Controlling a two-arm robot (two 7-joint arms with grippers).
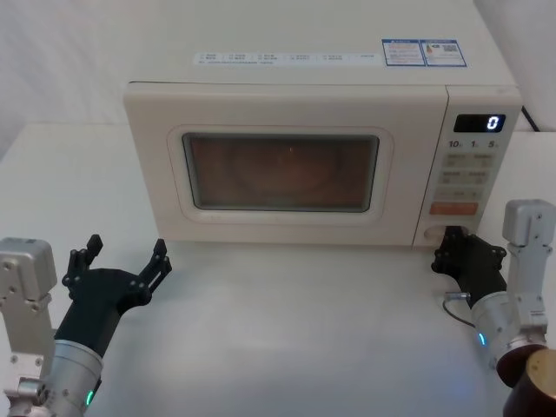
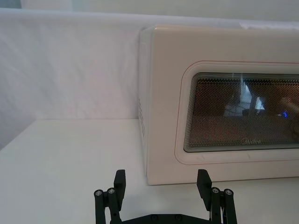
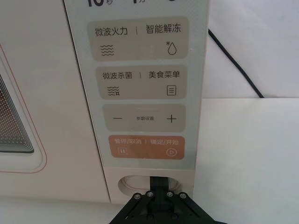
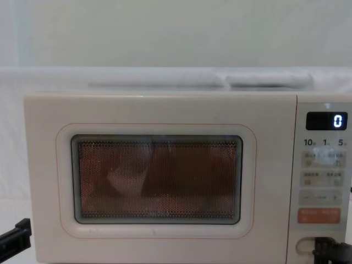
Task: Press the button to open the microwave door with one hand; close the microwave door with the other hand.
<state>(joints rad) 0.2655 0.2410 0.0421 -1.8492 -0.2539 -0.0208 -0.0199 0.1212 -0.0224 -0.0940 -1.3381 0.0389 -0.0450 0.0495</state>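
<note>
The cream microwave (image 1: 304, 104) stands at the back of the white table, its display reading "0". The microwave door (image 1: 282, 171) with its dark window sits flush against the body. At the foot of the control panel lies the pill-shaped button (image 3: 135, 183). My right gripper (image 3: 159, 181) is shut, with its tips on the button's middle; in the head view the right gripper (image 1: 448, 240) hides most of the button. My left gripper (image 1: 119, 258) is open, low over the table in front of the door's left end, and its fingers (image 2: 119, 182) hold nothing.
A black cable (image 3: 233, 60) hangs against the cloth beyond the table's back edge, at the microwave's right side. Bare white table (image 1: 304, 330) stretches between the two arms. White cloth backs the scene. A dark brown round thing (image 1: 539, 387) sits at the near right corner.
</note>
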